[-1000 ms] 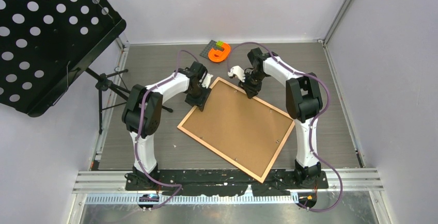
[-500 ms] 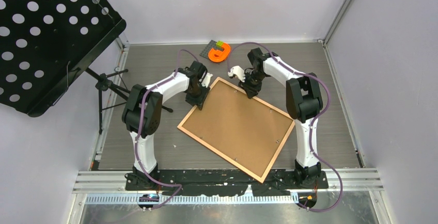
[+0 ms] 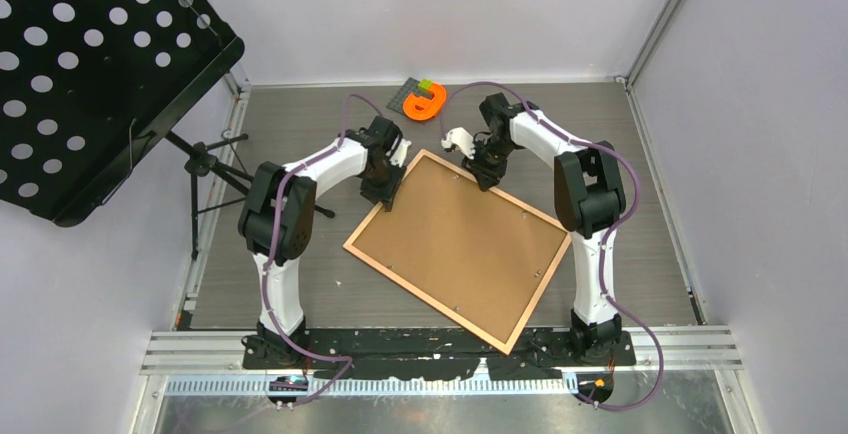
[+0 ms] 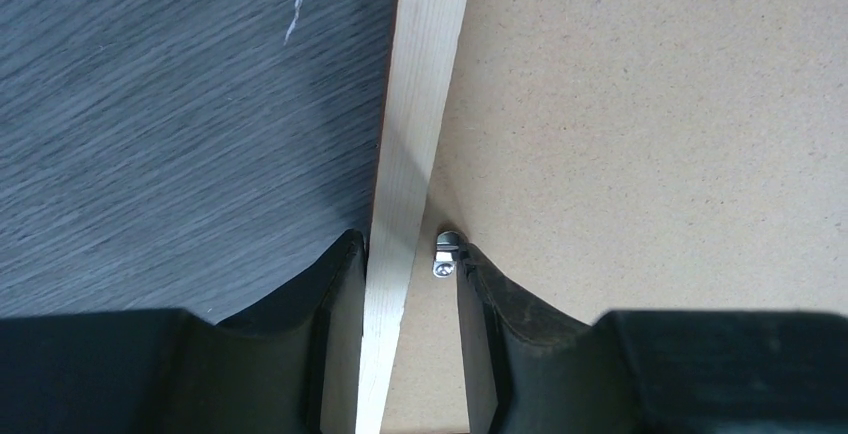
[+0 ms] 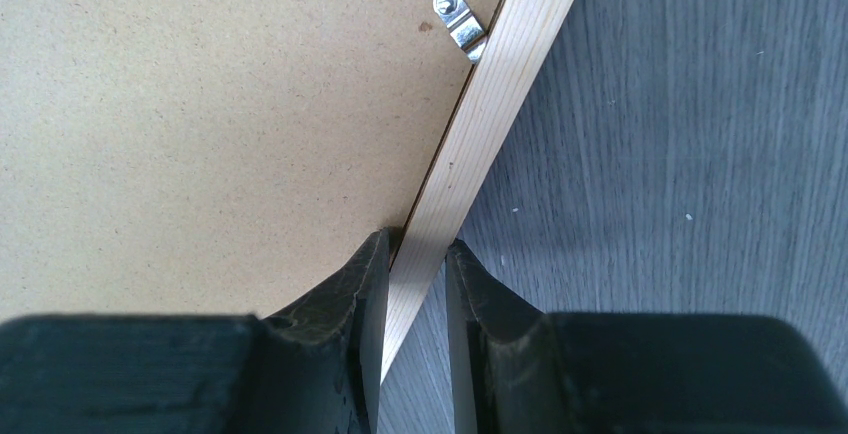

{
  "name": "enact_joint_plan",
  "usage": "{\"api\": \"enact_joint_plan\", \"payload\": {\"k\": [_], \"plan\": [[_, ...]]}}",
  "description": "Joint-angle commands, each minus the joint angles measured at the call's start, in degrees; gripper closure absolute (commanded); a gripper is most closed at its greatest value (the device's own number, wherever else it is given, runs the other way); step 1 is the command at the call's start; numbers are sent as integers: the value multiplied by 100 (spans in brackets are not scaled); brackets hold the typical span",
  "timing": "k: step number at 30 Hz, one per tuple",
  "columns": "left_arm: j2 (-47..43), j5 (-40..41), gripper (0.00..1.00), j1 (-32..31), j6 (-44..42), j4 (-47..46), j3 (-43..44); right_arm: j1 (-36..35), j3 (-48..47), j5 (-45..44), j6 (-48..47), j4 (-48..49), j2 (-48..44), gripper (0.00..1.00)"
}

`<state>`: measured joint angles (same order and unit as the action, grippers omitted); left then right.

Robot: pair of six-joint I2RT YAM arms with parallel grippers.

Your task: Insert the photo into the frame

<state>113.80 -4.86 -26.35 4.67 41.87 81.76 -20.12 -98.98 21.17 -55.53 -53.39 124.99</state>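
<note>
grey tabletop (image 3: 300, 119), frame (image 3: 428, 300) lengthwise far-left to near-right

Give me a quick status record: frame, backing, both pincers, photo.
frame: thin light-wood rectangular picture frame, back up on grey wood-grain table
backing: plain brown board, lying inside frame
left pincer: open, straddling rail, inner finger at small metal clip
right pincer: shut on frame rail
photo: not visible

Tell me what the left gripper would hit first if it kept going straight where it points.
Probably the frame: its wooden edge sits between the left gripper's jaws, though how close is unclear.
</note>
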Motion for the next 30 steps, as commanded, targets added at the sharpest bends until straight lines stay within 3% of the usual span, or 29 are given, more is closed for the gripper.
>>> {"api": "enact_joint_plan", "payload": {"k": [1,14,20,30], "plan": [[213,79,67,15,186,-445,105,-58,249,58,-200,47,45,94],[33,96,78,77,184,-545,-161,-63,283,73,-166,95,44,94],[-37,22,79,77,192,-553,-243,-63,283,55,-106,122,51,94],[-434,-7,33,145,154,-545,-284,-62,51,23,208,203,107,94]]}}
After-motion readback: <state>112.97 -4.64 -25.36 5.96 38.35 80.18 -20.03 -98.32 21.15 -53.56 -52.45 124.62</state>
